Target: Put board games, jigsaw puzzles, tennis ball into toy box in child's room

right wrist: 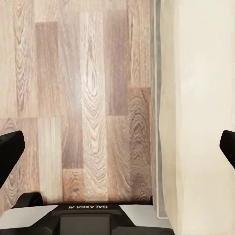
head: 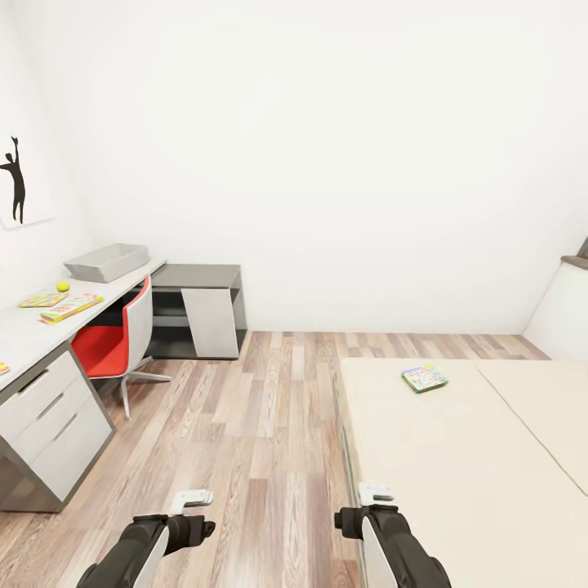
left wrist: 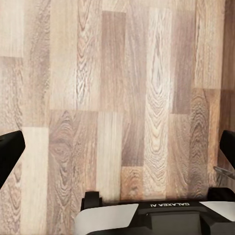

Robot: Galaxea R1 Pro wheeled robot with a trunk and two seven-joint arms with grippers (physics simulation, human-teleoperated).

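Observation:
In the head view the grey toy box stands at the far end of the table on the left. Near it lie the tennis ball, a thin multicoloured jigsaw puzzle and a flat yellow-edged board game. A green-bordered board game lies on the bed at the right. My left gripper hangs open over the wood floor. My right gripper is open too, over the floor beside the bed's edge. Both hold nothing.
A red and white swivel chair is tucked at the table, by the white drawer unit. A lower dark grey cabinet stands against the back wall. Wood floor runs between table and bed.

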